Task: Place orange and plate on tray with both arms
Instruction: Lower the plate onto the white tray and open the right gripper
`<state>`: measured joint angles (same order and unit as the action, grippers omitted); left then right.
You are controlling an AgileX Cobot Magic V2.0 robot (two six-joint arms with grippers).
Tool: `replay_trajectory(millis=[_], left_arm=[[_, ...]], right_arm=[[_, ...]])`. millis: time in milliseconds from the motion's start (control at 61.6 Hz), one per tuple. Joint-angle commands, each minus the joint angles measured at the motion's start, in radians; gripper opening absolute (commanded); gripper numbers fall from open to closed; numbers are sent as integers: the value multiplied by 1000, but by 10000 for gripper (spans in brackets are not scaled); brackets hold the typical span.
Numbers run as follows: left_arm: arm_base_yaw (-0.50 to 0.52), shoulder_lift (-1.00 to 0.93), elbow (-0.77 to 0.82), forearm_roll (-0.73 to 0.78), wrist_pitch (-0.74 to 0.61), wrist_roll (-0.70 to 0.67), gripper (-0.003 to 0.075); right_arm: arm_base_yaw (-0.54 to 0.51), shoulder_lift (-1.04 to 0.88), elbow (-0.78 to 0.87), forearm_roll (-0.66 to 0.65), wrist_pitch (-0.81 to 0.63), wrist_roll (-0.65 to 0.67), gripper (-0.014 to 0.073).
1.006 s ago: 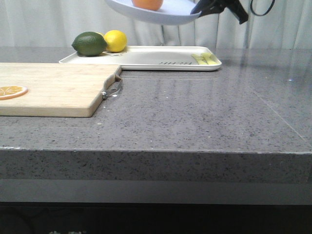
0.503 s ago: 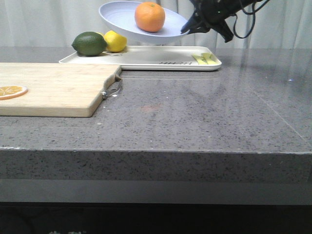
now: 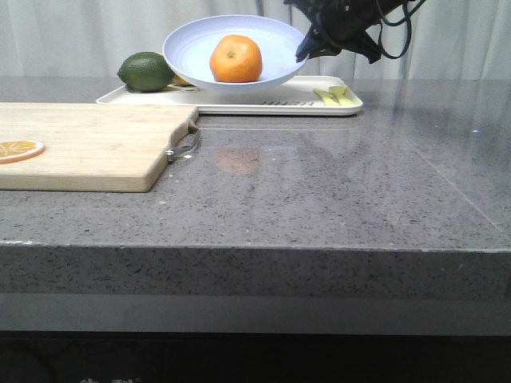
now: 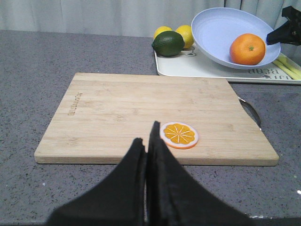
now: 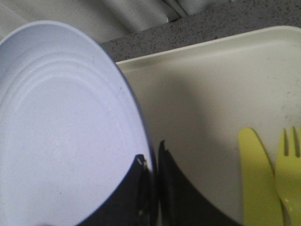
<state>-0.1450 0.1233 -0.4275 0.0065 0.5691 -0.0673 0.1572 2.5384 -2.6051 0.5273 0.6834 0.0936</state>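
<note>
The lavender-blue plate [image 3: 239, 48] is tilted toward the camera over the white tray [image 3: 271, 102], its low edge at or near the tray. The orange [image 3: 236, 59] lies in the plate. My right gripper [image 3: 306, 53] is shut on the plate's right rim; the right wrist view shows its fingers [image 5: 153, 162] pinching the rim of the plate [image 5: 61, 132] above the tray [image 5: 207, 94]. My left gripper [image 4: 146, 141] is shut and empty, held back short of the near edge of the wooden board. The left wrist view also shows the plate [image 4: 221, 35], orange [image 4: 247, 49] and tray [image 4: 197, 68].
A wooden cutting board [image 3: 88, 144] with a dried orange slice [image 3: 17, 149] lies at the left. A dark green lime [image 3: 147, 71] and yellow lemons [image 4: 184, 33] sit at the tray's left end. Yellow-green cutlery [image 3: 335, 96] lies at its right end.
My right gripper has lowered the plate with the orange from high above down onto or just above the tray, tilting it toward the camera. The orange has stayed in the plate.
</note>
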Motion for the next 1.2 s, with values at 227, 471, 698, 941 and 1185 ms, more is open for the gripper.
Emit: replay_trajectory(millis=[227, 471, 698, 941, 1185], left_arm=[[1, 13, -27, -7, -83, -8, -18], [1, 13, -27, -7, -83, -8, -18], [1, 13, -27, -7, -83, -8, -18], [1, 13, -27, -7, -83, -8, -18], [1, 13, -27, -7, -83, -8, -18]], right_arm=[[-5, -38, -42, 43, -60, 35, -107], [-8, -35, -42, 41, -55, 35, 18], [-15, -35, -42, 39, -15, 35, 128], [-20, -40, -42, 39, -14, 35, 354], [-46, -139, -42, 33, 56, 27, 475]])
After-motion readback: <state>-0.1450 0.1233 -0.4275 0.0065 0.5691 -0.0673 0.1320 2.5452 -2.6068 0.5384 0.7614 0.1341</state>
